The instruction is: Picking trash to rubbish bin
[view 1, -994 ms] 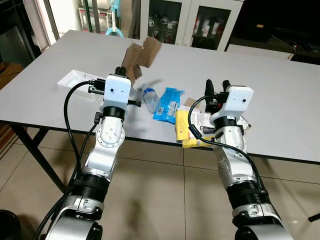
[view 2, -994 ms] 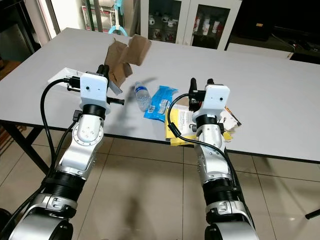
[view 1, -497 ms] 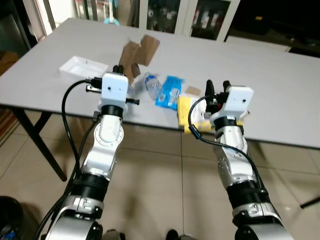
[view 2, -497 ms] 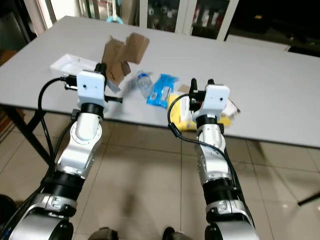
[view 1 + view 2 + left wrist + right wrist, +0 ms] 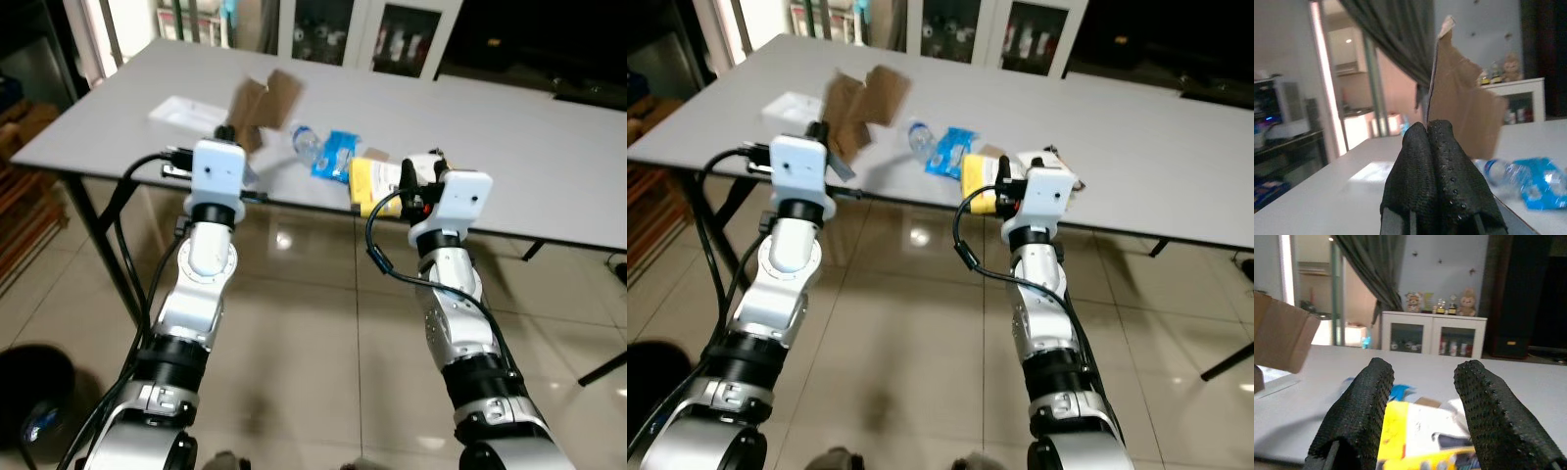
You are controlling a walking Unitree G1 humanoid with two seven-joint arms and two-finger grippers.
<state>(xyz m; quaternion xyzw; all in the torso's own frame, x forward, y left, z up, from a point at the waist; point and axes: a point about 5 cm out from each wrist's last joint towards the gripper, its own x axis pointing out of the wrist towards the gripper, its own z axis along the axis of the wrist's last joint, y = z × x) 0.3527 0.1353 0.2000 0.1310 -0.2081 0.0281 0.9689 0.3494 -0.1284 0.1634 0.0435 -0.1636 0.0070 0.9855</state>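
Note:
My left gripper (image 5: 228, 134) is shut on a piece of brown cardboard (image 5: 260, 101), holding it upright above the table's near edge; the cardboard (image 5: 1459, 103) rises from between the closed fingers (image 5: 1425, 161) in the left wrist view. My right gripper (image 5: 1422, 369) is open with nothing between its fingers, level with the table edge in front of a yellow packet (image 5: 370, 183). A plastic bottle (image 5: 306, 145) and a blue wrapper (image 5: 338, 157) lie on the grey table (image 5: 509, 147). A round black bin (image 5: 29, 392) stands on the floor at my lower left.
A white tray (image 5: 186, 110) lies on the table to the left of the cardboard. Black table legs (image 5: 103, 245) stand at the left. Glossy tiled floor (image 5: 323, 323) stretches between me and the table. Glass-door cabinets (image 5: 392, 39) line the far wall.
The whole view has pulled back from the table and more floor shows, with the bin now in sight. Both arms keep their pose, and the cardboard stays in the left gripper.

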